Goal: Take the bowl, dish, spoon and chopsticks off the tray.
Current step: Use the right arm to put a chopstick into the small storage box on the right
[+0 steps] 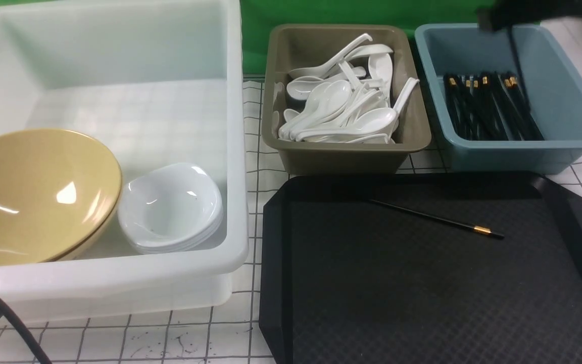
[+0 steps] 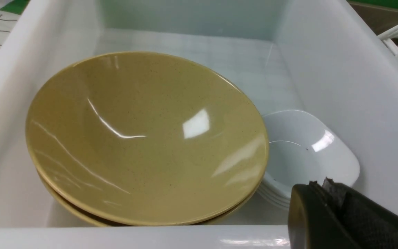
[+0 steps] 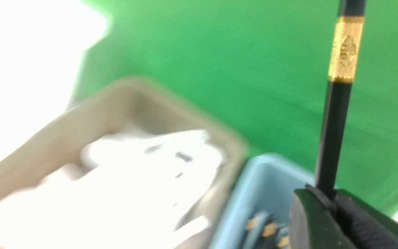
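One black chopstick (image 1: 437, 219) with a gold band lies on the black tray (image 1: 422, 303), towards its far side. My right gripper (image 1: 507, 23) (image 3: 328, 199) is above the blue tub (image 1: 569, 101), shut on a second chopstick (image 1: 519, 71) (image 3: 337, 121) that points down into the tub. The yellow bowl (image 1: 33, 197) (image 2: 143, 138) rests stacked on another like it inside the white tub (image 1: 119, 283), beside stacked white dishes (image 1: 170, 207) (image 2: 306, 155). White spoons (image 1: 341, 106) fill the olive tub (image 1: 341, 156). My left gripper (image 2: 320, 185) is shut and empty at the white tub's near rim.
The blue tub holds several black chopsticks (image 1: 488, 108). The three tubs stand along the far and left sides of the tray. A gridded white cloth (image 1: 170, 338) covers the table, with a green backdrop behind.
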